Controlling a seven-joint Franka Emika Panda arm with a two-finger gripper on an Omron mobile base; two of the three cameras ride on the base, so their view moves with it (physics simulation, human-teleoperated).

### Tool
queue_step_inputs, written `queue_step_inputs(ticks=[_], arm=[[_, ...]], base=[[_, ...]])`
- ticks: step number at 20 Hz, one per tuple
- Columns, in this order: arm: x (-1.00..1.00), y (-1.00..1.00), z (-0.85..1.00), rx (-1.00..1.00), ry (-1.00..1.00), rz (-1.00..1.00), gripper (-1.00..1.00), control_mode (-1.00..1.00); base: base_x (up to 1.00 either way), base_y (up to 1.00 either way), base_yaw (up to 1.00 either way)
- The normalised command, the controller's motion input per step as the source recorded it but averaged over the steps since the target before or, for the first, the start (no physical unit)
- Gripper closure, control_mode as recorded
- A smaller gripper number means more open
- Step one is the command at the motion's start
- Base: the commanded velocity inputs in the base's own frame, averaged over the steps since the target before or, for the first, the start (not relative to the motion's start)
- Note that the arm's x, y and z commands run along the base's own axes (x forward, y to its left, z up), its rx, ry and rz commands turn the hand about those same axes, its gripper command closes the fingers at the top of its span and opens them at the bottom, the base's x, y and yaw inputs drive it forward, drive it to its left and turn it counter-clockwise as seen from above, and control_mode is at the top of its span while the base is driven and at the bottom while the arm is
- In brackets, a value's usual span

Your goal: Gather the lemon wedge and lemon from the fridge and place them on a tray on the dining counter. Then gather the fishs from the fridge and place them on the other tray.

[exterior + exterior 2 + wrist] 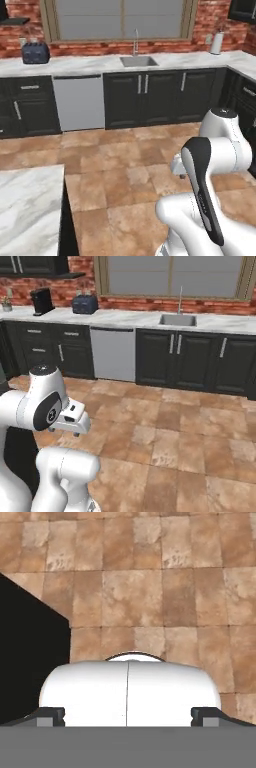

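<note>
A corner of the dining counter (25, 205), white-grey marble on a dark base, sits at the lower left of the left base view. Its dark base (30, 662) fills the left side of the hand view. My arm is folded close over the base, with the hand pointing down at the brown tiled floor. The gripper (127, 714) is open, its two dark fingertips (50, 715) far apart with nothing between them. In the right base view the hand (75, 417) hangs well above the floor tiles. The fridge, lemon, lemon wedge, fishs and both trays are out of view.
Along the brick wall runs a counter with a sink (138, 61), a toaster (35, 52), a paper towel roll (216, 43) and a coffee machine (42, 301). A silver dishwasher (79, 102) sits among dark cabinets. Tiled floor (125, 165) lies open ahead.
</note>
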Motion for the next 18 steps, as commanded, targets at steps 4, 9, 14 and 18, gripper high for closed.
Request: queue_step_inputs(ticks=[4,9,14,18], arm=[[0.0,0.0,0.0,0.0,0.0,0.0,-1.0,1.0],[0.0,0.0,0.0,0.0,0.0,0.0,-1.0,1.0],[0.0,0.0,0.0,0.0,0.0,0.0,-1.0,1.0],[0.0,0.0,0.0,0.0,0.0,0.0,-1.0,1.0]], base=[[0.0,0.0,-0.68],[0.0,0.0,-0.69],[0.0,0.0,-0.67],[0.0,-0.02,-0.64]])
